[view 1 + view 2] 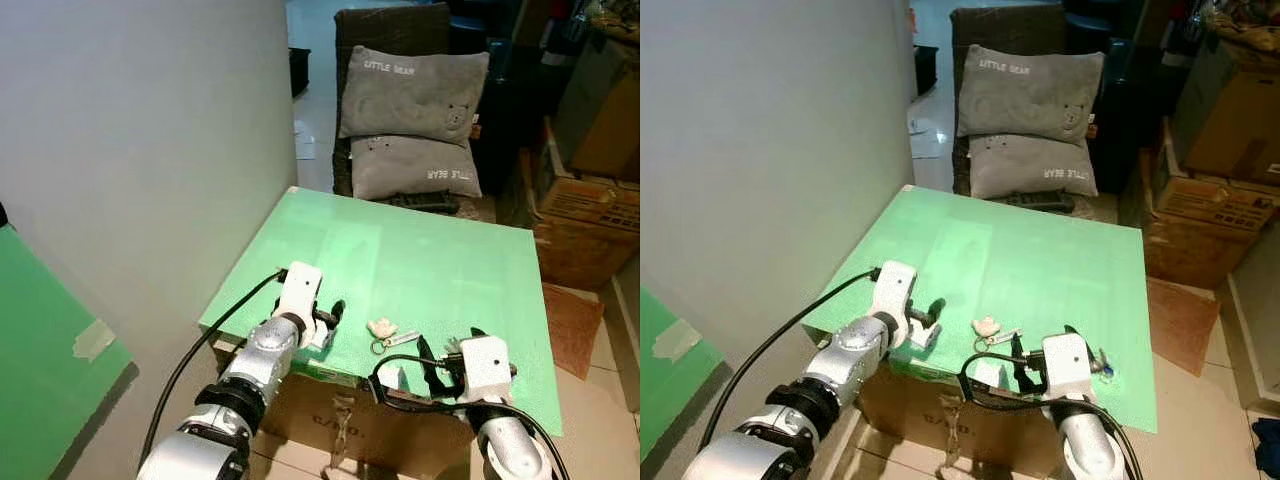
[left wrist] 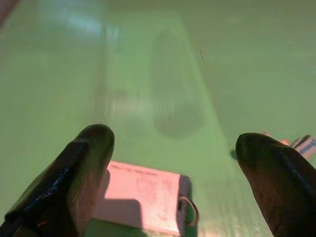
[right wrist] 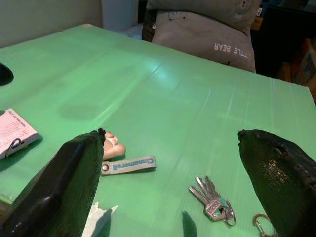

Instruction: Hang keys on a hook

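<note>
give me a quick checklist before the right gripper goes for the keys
1. Right gripper open: ok, its fingers are spread wide.
2. Keys lying free on the green table: ok, nothing rests on them.
3. Keys lined up between the right fingers: ok in the right wrist view, slightly nearer one finger.
4. Strap tag and the small pale charm out of the grasp path: cannot tell, they lie close by.
5. Left gripper out of the way: ok, it is open over the pink card near the table's front edge.
6. Hook located: cannot tell where it is.
</note>
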